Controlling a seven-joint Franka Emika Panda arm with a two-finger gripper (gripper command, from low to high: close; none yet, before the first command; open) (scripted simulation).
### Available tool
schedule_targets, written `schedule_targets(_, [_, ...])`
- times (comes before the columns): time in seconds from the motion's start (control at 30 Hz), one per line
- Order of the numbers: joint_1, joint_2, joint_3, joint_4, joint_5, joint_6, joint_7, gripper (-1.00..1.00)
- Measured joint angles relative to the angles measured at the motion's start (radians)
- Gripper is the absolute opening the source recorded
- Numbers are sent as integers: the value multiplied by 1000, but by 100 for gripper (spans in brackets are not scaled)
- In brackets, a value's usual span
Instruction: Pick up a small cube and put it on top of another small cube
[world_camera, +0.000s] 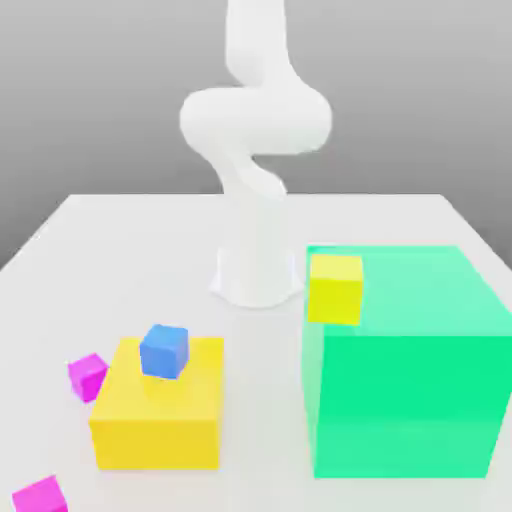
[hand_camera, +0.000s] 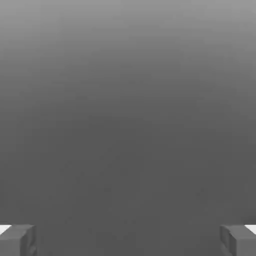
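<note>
Small cubes: one blue cube (world_camera: 164, 351) atop the large yellow block (world_camera: 158, 412), two magenta cubes (world_camera: 87, 376) at its nine and seven o'clock (world_camera: 40, 495), one small yellow cube (world_camera: 335, 287) touching the green block (world_camera: 405, 360); gripper (hand_camera: 128, 240) spread wide, holding nothing

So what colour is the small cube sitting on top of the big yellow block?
Blue, seen best in the exterior view.

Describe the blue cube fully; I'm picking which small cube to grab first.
The blue cube is small, matte, plain and sharp-edged, a single solid colour. It sits upright on top of the yellow block, turned slightly against the block's edges, toward the exterior view's left. Only the block touches it; nothing grips it.
</note>
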Motion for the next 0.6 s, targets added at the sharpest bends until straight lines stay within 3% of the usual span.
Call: schedule_targets(0.6, [-169, 659, -70, 67, 4, 162, 274, 0])
